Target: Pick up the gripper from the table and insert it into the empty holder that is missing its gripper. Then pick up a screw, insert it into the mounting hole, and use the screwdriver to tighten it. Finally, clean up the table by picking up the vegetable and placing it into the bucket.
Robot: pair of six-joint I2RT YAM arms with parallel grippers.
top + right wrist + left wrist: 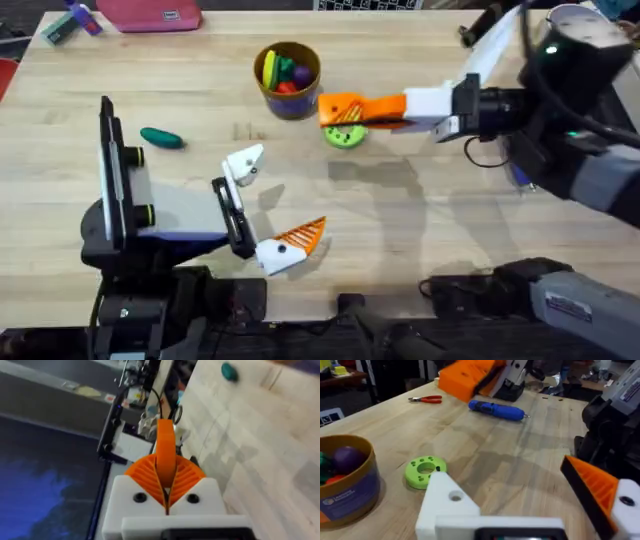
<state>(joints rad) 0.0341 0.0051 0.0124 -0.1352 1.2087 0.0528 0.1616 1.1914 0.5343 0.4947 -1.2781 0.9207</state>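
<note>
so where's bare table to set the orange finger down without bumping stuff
Widest free patch: bare wood in front of the green disc, between the left gripper and the right arm. The far-left stretch beyond the vegetable is open too. Crowded: around the bucket, disc and right gripper.

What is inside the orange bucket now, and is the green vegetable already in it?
The bucket holds yellow, red, purple and green toys; whatever lies beneath them is covered. The vegetable lies on the table, outside it.

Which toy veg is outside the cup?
The dark green cucumber toy, lying alone on the table left of the cup. The yellow toy, red toy and purple toy sit inside it.
</note>
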